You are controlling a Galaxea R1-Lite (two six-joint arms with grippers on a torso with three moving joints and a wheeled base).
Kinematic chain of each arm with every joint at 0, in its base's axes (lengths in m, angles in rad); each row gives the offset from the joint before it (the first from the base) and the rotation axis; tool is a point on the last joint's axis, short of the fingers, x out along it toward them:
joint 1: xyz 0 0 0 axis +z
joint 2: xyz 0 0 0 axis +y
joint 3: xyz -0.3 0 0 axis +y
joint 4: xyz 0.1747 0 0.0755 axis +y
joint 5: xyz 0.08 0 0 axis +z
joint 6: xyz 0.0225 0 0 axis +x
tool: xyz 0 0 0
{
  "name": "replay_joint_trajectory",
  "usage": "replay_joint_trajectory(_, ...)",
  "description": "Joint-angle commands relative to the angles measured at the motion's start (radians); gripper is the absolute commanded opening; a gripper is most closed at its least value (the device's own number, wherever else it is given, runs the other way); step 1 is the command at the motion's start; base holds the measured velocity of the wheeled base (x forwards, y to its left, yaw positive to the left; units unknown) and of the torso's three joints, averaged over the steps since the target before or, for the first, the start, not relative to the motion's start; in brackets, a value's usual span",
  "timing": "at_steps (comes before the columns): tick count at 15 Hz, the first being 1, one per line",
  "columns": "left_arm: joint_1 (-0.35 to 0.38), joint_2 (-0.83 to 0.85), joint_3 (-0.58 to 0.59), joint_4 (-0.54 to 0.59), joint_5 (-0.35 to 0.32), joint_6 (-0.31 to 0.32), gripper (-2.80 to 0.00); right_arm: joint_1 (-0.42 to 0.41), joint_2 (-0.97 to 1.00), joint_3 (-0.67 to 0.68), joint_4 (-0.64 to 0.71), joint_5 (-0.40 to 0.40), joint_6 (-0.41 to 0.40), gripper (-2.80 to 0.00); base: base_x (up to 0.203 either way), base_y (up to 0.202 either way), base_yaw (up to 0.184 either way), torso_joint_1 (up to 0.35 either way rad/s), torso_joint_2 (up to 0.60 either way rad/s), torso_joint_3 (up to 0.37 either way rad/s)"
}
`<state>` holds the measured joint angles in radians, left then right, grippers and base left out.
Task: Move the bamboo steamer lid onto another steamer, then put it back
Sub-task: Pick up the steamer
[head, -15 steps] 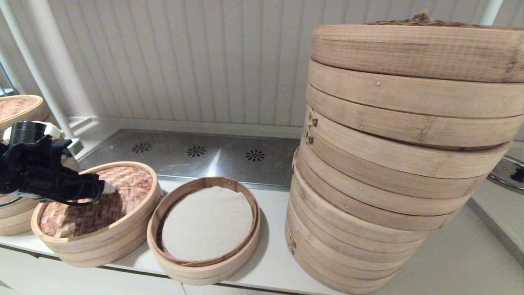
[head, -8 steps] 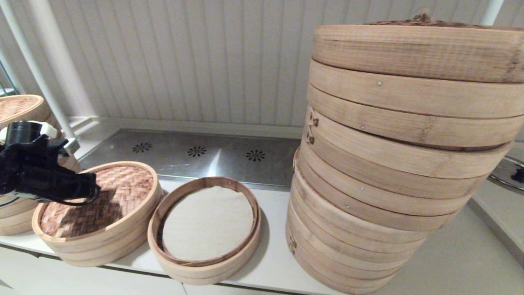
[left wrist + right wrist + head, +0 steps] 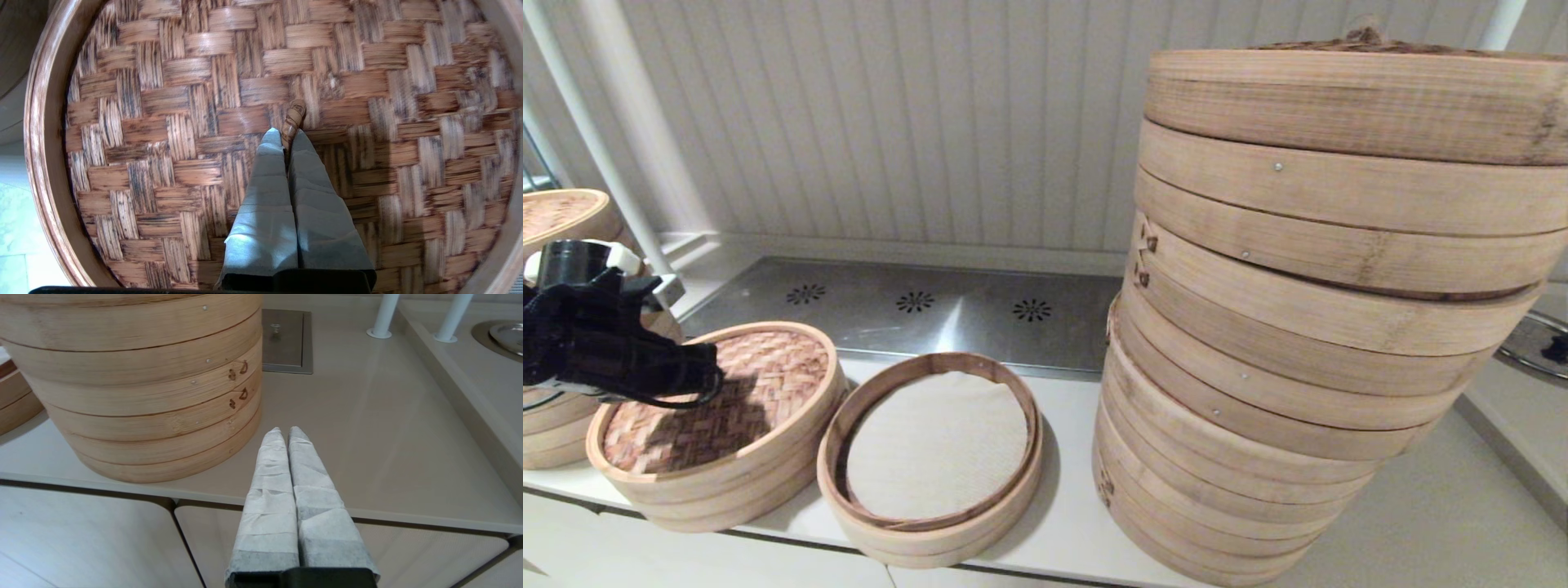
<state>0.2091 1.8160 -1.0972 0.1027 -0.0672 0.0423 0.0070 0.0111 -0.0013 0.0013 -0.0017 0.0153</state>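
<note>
The bamboo steamer lid (image 3: 768, 367), reddish-brown herringbone weave in a pale rim, sits level on a small basket at the counter's front left. My left gripper (image 3: 709, 380) reaches in over it from the left. In the left wrist view the left gripper (image 3: 288, 136) is shut, its taped fingertips pinching the near end of the lid's small centre loop (image 3: 295, 116). Just right of the lid stands the other small steamer (image 3: 931, 523), uncovered, with its white liner (image 3: 935, 445) showing. My right gripper (image 3: 284, 430) is shut on nothing, above the counter's front edge, out of the head view.
A huge stack of baskets (image 3: 1307, 327) under a knotted lid fills the right side, close to the right gripper in its wrist view as the huge stack (image 3: 135, 384). A medium stack (image 3: 560, 216) stands at far left behind my left arm. A perforated metal plate (image 3: 915, 314) lies behind the small baskets.
My left gripper has closed in place and its pale fingertip has gone out of the head view. The lid and baskets have not moved.
</note>
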Motion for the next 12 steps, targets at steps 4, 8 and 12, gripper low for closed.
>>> replay_joint_trajectory(4,0.000,-0.026,-0.010,-0.005,-0.002,-0.004,-2.80,0.001,0.000,0.000,0.000,0.000,0.000,-2.80,0.000,0.000,0.000,0.000,0.00,0.000)
replay_joint_trajectory(8,0.001,-0.036,-0.020,-0.005,-0.002,-0.004,-2.80,0.001,0.000,0.001,0.000,0.000,0.000,-2.80,0.000,0.000,0.000,0.000,0.00,0.000)
replay_joint_trajectory(12,-0.001,-0.068,-0.021,-0.004,-0.003,-0.004,-2.80,0.001,0.000,0.000,0.000,0.000,0.000,-2.80,0.000,0.000,0.000,0.000,0.00,0.000)
